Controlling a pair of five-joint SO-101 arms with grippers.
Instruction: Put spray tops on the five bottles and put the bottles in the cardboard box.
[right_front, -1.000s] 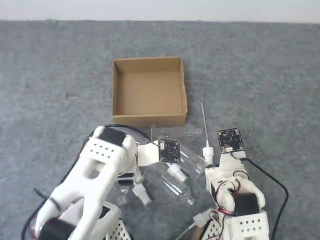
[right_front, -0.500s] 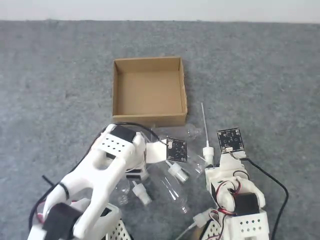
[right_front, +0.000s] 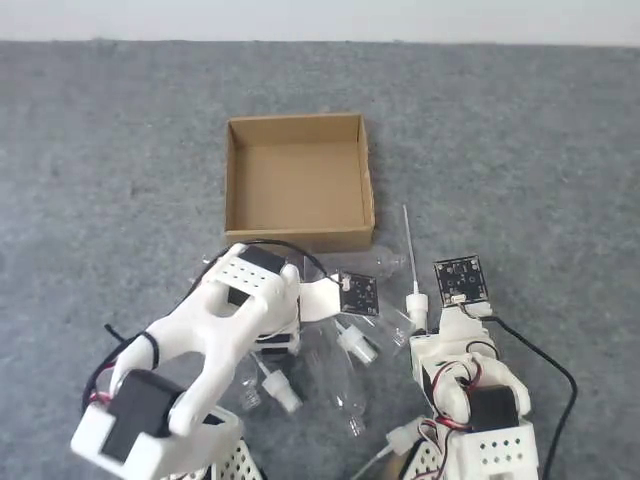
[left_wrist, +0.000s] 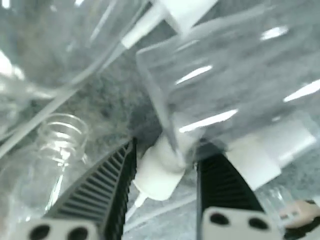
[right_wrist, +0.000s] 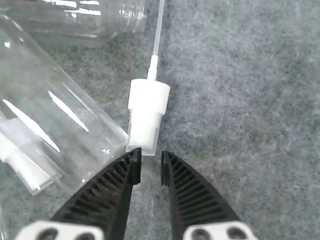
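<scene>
Straddling a white plastic spray top (left_wrist: 159, 175), the left gripper (left_wrist: 165, 159) has its jaws apart, low among the clear plastic bottles (right_front: 342, 378). They lie on the grey carpeted bench (right_front: 520, 150), just in front of the square brown cardboard box (right_front: 300, 240) and outside it. The right gripper (right_wrist: 150, 159) holds nothing. Its jaws are a narrow gap apart, just in front of a second white spray top with a long thin tube (right_wrist: 147, 112).

The high view looks steeply down on the grey surface (right_front: 520, 130) from behind the arms. The wrist views sit close behind the left tool (left_wrist: 165, 150) and the right tool (right_wrist: 150, 155), facing bottles (right_front: 372, 264) that the high view also shows.
</scene>
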